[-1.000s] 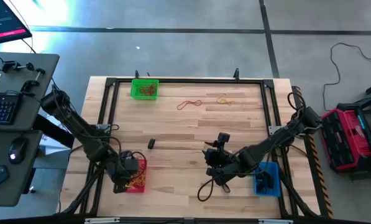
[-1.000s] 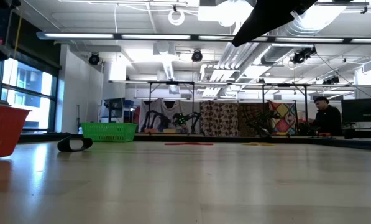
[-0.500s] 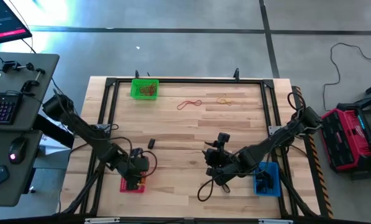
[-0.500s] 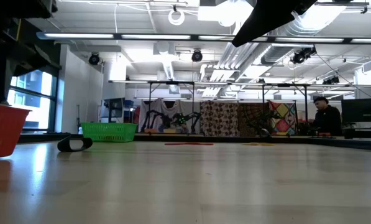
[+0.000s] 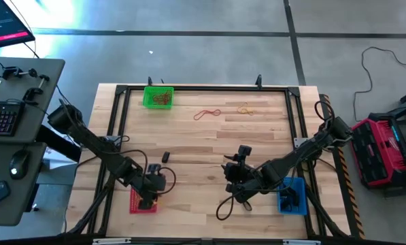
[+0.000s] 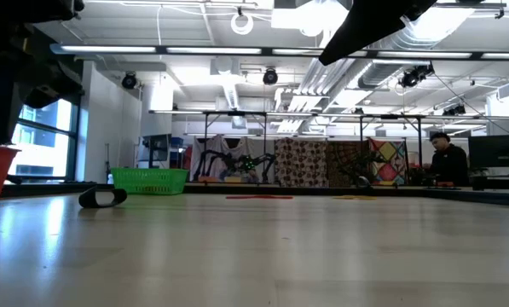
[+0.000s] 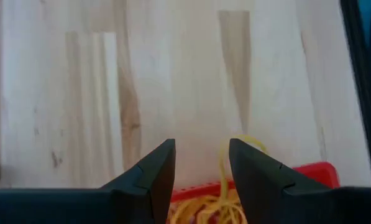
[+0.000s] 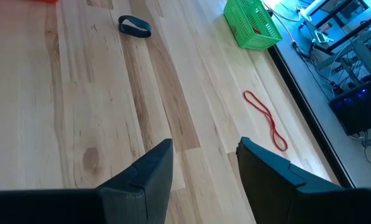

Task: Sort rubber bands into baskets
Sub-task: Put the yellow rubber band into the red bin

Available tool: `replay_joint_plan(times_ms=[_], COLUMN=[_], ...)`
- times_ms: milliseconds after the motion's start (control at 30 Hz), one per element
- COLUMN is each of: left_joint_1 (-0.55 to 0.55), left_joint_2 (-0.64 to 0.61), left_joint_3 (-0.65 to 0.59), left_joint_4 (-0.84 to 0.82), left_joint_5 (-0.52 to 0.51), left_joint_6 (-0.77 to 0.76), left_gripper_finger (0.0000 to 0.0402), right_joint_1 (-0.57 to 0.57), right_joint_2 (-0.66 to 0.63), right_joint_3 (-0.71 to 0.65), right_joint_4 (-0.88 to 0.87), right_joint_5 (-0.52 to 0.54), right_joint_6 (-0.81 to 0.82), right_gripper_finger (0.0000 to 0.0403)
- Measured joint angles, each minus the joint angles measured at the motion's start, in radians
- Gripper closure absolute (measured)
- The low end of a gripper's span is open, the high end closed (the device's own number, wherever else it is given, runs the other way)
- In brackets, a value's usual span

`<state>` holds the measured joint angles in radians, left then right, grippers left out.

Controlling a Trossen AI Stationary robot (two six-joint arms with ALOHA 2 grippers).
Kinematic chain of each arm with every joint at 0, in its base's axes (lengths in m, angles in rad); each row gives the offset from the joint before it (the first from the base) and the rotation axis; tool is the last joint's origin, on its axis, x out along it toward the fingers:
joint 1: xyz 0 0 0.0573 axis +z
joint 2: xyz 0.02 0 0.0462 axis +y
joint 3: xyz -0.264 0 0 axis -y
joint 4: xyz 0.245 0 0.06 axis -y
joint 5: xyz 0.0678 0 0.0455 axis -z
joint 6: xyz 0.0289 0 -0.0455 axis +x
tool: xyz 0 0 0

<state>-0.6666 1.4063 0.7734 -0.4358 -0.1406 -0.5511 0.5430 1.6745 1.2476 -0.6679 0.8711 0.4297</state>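
The red basket [image 5: 139,204] stands at the near left, with yellowish and red rubber bands inside [image 7: 201,206]. My left gripper [image 5: 149,197] hangs open right over it. The green basket [image 5: 158,96] holds bands at the far left. The blue basket [image 5: 292,194] stands near right. A red band [image 5: 207,113], a yellowish band [image 5: 244,109] and a black band [image 5: 166,157] lie loose on the table. My right gripper [image 5: 230,170] is open and empty above mid-table, pointing toward the far left. My left gripper [image 7: 201,167] stands open above the red basket's rim [image 7: 309,169], fingers slanting down. A yellowish band's loop [image 7: 235,144] rises out of the basket right beside one finger [image 7: 253,168]. I cannot tell whether it touches that finger.
A black metal frame [image 5: 203,89] runs round the tabletop. A black cable loop [image 5: 223,206] hangs under my right arm near the front edge. Dark things lie in the blue basket. A desk with a keyboard [image 5: 0,117] stands left of the table. A person [image 6: 446,158] sits far back.
My left gripper has gone a little toward the table's right edge, turning over the red basket. The red basket has slid slightly toward the near left corner; in the low view it has shifted partly out of the picture.
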Motion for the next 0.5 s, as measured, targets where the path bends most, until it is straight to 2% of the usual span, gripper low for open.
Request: replay_joint_plan(times_ms=[167,400,500], left_joint_1=[0.000,0.000,0.000], left_joint_2=[0.000,0.000,0.000], left_joint_3=[0.001,0.001,0.001], left_joint_4=[0.006,0.017,0.020], left_joint_5=[0.049,0.051,0.052], left_joint_6=[0.006,0.006,0.023], left_gripper_finger=[0.0257,0.0257,0.0269], right_joint_1=[0.000,0.000,0.000], right_joint_2=[0.000,0.000,0.000], right_joint_3=[0.000,0.000,0.000], right_joint_4=[-0.001,-0.001,-0.001], right_joint_5=[0.000,0.000,0.000], right_joint_6=[0.000,0.000,0.000], right_gripper_finger=[0.0236,0.0236,0.0236])
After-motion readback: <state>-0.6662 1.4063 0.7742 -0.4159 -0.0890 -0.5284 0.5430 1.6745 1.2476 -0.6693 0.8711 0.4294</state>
